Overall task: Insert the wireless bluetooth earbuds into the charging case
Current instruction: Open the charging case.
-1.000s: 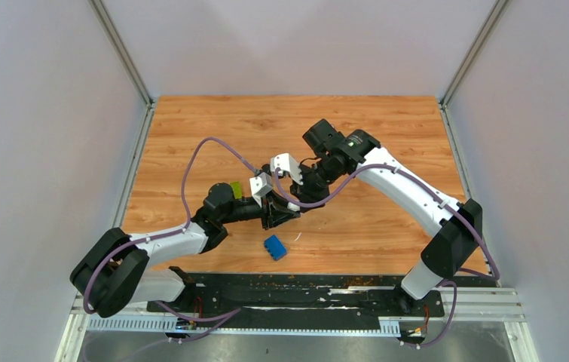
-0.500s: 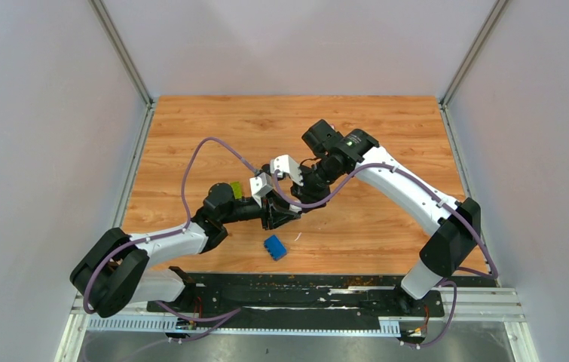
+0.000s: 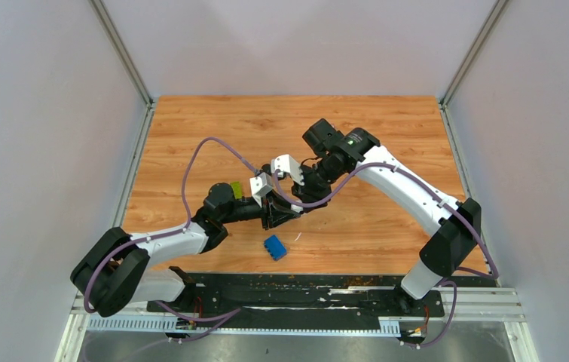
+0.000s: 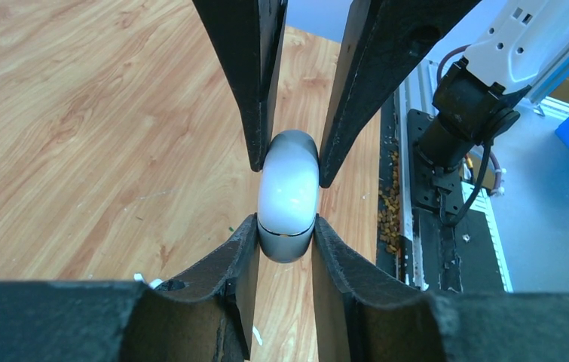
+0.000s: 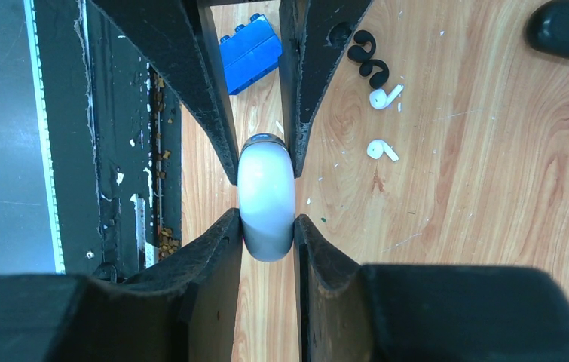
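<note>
both arms meet over the middle of the wood-grain bench (image 3: pixel 213 128), boxed in by pale grey panels (image 3: pixel 40 151). the left gripper (image 4: pixel 285 226) and right gripper (image 5: pixel 266 222) each pinch the same white charging case (image 4: pixel 289 192) from opposite ends, fingers barely apart. two black earbuds (image 5: pixel 368 56) and two white earbuds (image 5: pixel 383 96) lie loose on the wood near a blue brick (image 5: pixel 249 51); a black case (image 5: pixel 567 29) sits apart. brown crumbs (image 5: pixel 162 240) dot the dark base plate (image 5: pixel 115 151).
</note>
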### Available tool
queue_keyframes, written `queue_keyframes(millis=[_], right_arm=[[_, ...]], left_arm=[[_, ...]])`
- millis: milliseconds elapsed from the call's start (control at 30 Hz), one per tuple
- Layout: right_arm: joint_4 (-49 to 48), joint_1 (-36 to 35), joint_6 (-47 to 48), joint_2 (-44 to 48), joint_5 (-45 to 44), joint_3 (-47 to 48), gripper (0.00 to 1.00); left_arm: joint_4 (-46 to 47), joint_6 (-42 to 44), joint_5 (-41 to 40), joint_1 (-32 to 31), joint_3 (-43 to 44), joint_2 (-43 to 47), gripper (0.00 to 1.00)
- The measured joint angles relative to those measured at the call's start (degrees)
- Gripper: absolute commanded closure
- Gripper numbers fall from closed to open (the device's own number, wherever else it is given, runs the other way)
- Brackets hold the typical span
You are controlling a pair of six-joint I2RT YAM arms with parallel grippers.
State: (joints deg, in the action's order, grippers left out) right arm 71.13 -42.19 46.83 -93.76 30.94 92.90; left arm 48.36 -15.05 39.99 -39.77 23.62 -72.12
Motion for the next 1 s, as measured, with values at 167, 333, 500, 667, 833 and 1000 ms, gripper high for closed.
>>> queue_keyframes(millis=[167, 333, 500, 667, 833, 1000], right_arm=[[0.0, 0.0, 0.0, -0.1, 0.2, 0.3, 0.88], [0.1, 0.1, -0.2, -0.5, 0.6, 0.9, 0.88], [0.2, 0.2, -0.2, -0.8, 1.0, 0.9, 0.88], [0.2, 0.3, -0.3, -0.8, 1.3, 0.9, 0.88], [0.0, 0.3, -0.5, -0.8, 1.7, 1.2, 0.88], [0.1, 0.3, -0.6, -0.8, 2.2, 1.3, 0.88]], left_arm=[[0.3, -0.1, 0.2, 0.0, 0.0, -0.2, 0.58], [0.3, -0.2, 0.3, 0.0, 0.0, -0.4, 0.58], [0.2, -0.2, 0.3, 0.0, 0.0, -0.5, 0.58], [0.5, -0.5, 0.4, 0.0, 0.0, -0.8, 0.56], [0.7, -0.7, 0.5, 0.0, 0.0, -0.8, 0.57], [0.7, -1.0, 0.4, 0.0, 0.0, -0.9, 0.62]])
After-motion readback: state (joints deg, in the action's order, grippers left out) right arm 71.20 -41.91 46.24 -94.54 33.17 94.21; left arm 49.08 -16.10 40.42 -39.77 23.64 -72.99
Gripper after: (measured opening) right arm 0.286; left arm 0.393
